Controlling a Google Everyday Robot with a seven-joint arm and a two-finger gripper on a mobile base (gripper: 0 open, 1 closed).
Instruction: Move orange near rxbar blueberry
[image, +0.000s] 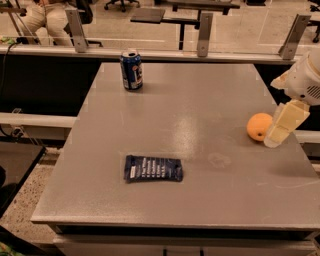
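Observation:
The orange (259, 126) sits on the grey table (200, 115) near its right edge. The rxbar blueberry (153, 168), a flat dark navy wrapper with white text, lies near the table's front, left of centre. My gripper (281, 127) hangs at the right edge, just right of the orange and close against it. Its pale finger (285, 122) points down toward the table. The orange and the bar are far apart.
An upright blue soda can (131, 69) stands at the table's back left. A rail with metal posts (203, 27) runs behind the table. A low dark shelf (17, 165) sits to the left.

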